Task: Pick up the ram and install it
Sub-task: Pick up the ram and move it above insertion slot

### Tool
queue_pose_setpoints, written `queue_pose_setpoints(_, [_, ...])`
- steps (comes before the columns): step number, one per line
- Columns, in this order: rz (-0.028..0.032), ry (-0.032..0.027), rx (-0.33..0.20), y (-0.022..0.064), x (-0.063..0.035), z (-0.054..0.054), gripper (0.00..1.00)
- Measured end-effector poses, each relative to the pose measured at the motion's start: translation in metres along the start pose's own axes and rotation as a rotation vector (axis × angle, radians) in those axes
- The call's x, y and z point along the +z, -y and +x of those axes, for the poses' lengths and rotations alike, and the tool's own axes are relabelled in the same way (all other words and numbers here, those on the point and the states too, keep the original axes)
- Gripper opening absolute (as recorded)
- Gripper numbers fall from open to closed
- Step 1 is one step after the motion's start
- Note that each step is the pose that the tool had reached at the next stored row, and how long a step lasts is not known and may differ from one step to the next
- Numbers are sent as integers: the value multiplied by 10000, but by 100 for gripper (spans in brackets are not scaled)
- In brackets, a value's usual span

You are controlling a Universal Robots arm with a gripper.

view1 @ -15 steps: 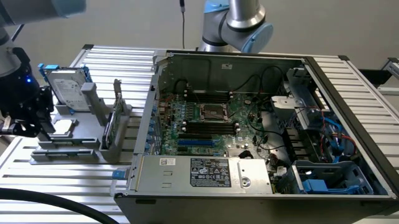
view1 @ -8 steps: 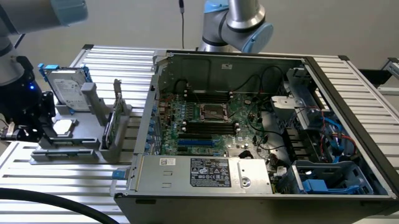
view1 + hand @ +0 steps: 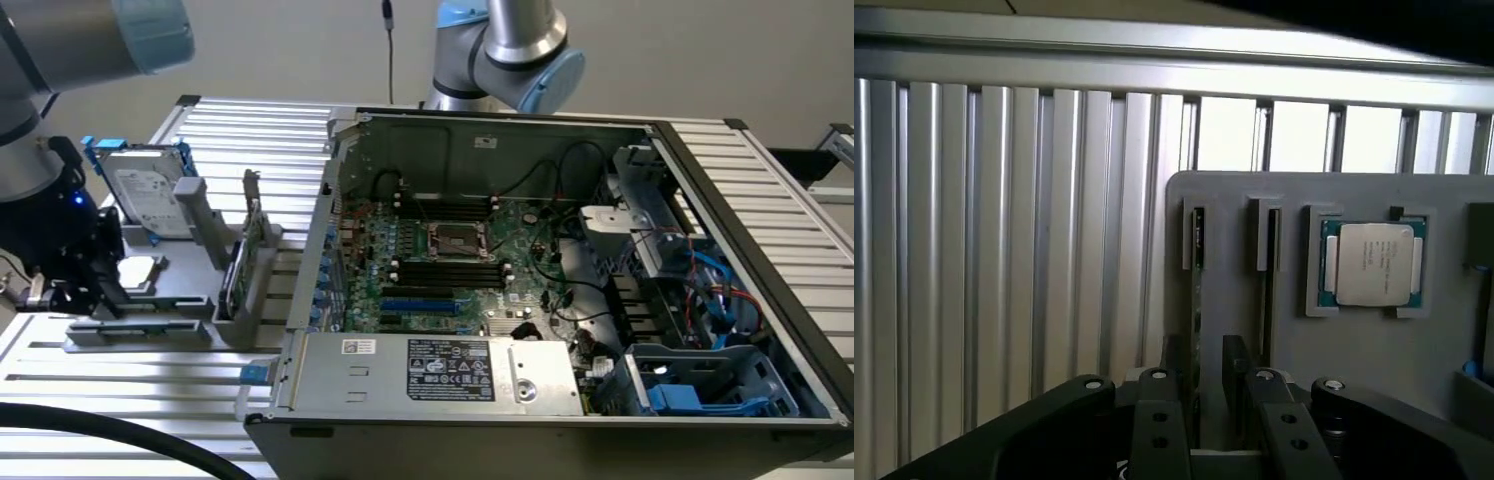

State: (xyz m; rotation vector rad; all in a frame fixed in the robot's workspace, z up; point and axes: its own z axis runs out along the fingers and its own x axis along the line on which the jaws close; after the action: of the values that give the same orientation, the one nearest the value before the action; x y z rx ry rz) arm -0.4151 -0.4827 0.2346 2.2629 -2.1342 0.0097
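Big ribbed aluminium surface [image 3: 160, 375] under everything, open PC case [image 3: 507, 145] sat in the middle of it. Off to the exterior view's left of the case and close beside it, a grey parts holder [image 3: 1354, 350]. Hanging low over that holder, the hand [image 3: 1204, 365].

Standing on its long edge in one of the holder's narrow slots, the ram [image 3: 1198, 300], with one more slot between it and the pocket holding the processor [image 3: 1374, 262]. So not in the case yet.

Should be featherlight and stiff, but thin and easy to crack if twisted or levered sideways. Best pinched flat on both faces, somewhere around the middle of the upper edge, and pulled straight up out of the slot. No need for much squeeze, and better to keep off the contact edge.

As for the fingers [image 3: 1237, 365]: pointing down at the holder, apart, one on either side of the stick, not clamped on it by the look of things. Possibly one pad brushing the board already, tough call from this angle.
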Motion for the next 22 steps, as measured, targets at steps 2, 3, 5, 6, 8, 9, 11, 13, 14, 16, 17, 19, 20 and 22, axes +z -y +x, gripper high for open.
queue_pose_setpoints(2, [3,-2,-128,6,32,1,31])
queue_pose_setpoints(3, [4,-4,-192,8,47,1,31])
queue_pose_setpoints(5, [9,-5,-321,13,79,1,31])
queue_pose_setpoints(6, [10,-6,-381,16,95,2,31])
queue_pose_setpoints(8, [13,-8,-494,19,121,5,31])
queue_pose_setpoints(9, [13,-9,-549,21,133,6,31])
queue_pose_setpoints(11, [17,-6,-651,25,156,9,31])
queue_pose_setpoints(13, [21,4,-750,29,179,11,31])
queue_pose_setpoints(14, [23,10,-794,31,189,13,31])
queue_pose_setpoints(16, [25,22,-877,34,206,16,31])
queue_pose_setpoints(17, [25,29,-911,35,214,19,31])
queue_pose_setpoints(19, [31,50,-953,36,230,32,31])
queue_pose_setpoints(20, [33,67,-964,35,239,42,31])
queue_pose_setpoints(22, [40,119,-970,35,259,55,31])
